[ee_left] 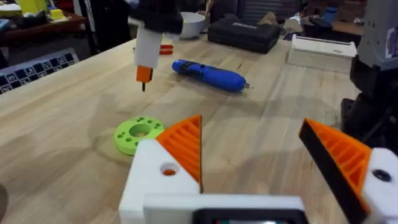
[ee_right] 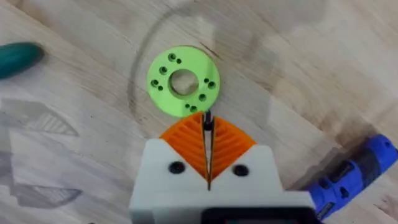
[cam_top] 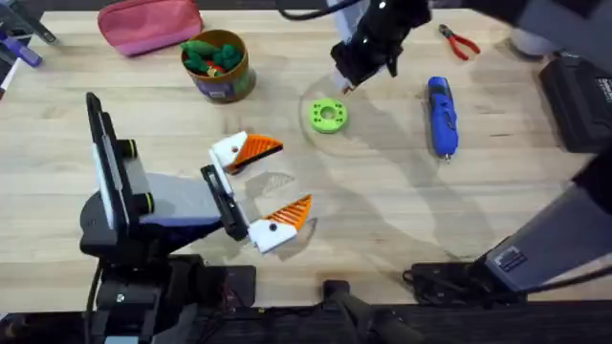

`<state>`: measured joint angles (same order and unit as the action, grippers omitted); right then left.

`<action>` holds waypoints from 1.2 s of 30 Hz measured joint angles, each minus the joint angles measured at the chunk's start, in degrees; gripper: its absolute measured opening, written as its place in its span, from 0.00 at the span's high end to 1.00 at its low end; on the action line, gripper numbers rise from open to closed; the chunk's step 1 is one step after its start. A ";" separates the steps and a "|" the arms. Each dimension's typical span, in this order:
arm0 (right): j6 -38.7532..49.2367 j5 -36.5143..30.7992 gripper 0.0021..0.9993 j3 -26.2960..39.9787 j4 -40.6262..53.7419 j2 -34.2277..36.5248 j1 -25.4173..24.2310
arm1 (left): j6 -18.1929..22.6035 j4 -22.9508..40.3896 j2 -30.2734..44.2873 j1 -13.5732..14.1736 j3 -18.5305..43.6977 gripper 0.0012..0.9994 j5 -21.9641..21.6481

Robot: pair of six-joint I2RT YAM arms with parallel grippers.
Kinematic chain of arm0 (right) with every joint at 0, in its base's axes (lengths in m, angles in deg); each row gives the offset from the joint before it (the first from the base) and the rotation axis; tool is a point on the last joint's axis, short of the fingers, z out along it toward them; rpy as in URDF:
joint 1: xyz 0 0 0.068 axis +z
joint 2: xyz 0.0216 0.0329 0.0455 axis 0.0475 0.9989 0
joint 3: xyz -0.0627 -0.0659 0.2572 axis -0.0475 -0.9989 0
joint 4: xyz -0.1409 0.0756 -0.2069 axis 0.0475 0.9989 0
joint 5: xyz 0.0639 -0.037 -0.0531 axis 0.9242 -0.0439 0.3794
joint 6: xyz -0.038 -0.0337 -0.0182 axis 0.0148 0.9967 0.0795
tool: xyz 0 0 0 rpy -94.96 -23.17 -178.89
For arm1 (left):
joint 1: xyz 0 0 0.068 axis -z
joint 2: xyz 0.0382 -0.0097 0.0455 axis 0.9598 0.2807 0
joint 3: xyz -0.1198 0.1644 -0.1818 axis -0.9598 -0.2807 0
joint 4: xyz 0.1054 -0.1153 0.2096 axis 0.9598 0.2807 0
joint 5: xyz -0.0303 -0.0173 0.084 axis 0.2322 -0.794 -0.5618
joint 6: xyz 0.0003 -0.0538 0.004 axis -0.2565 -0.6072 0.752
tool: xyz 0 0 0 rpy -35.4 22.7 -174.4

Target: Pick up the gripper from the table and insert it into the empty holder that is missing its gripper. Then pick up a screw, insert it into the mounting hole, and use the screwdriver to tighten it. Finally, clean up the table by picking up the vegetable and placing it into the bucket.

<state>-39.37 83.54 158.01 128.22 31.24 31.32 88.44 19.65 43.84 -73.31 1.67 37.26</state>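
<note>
Risk first: right hand (ee_right: 207,124) has pads pressed together on thin dark metal screw (ee_right: 208,134), barely any grip. It hangs point-down just above bright green plastic ring-shaped disc (cam_top: 326,116), so any jolt probably drops or tilts it. Left hand (cam_top: 263,188) gapes wide, empty. Blue cylindrical powered screwdriver (cam_top: 441,117) lies flat on wooden bench (cam_top: 382,210), well right of disc, long axis far-to-near, metal tip toward arm bases.

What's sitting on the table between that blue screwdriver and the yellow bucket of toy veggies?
In the overhead view, a bright green ring-shaped disc lies between the screwdriver and the bucket, and the right gripper hangs just above the disc. The rest is bare wood.
</note>
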 joint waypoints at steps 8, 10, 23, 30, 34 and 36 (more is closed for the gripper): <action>0.00 -0.62 1.00 0.20 3.92 -3.38 0.17 | 0.00 0.00 -0.01 0.01 0.00 0.01 0.00; 0.00 -0.62 1.00 0.47 4.93 -3.39 0.40 | 0.00 0.00 0.00 0.00 0.00 0.01 0.00; 0.04 -1.66 1.00 16.27 16.59 -3.39 7.99 | 0.00 0.00 -0.02 0.00 0.00 0.01 0.00; 0.26 -3.64 1.00 21.29 21.87 -3.39 16.10 | 0.00 0.00 -0.02 0.00 0.00 0.01 0.00; 0.44 -3.82 1.00 22.30 22.58 -3.39 19.99 | 0.00 0.00 -0.02 0.00 0.00 0.01 0.00; 0.65 -3.86 1.00 22.45 22.68 -3.37 21.40 | 0.02 0.00 -0.02 0.00 0.00 0.01 0.02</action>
<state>-38.73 79.69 180.45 150.90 27.87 52.73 88.46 19.65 43.82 -73.31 1.67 37.28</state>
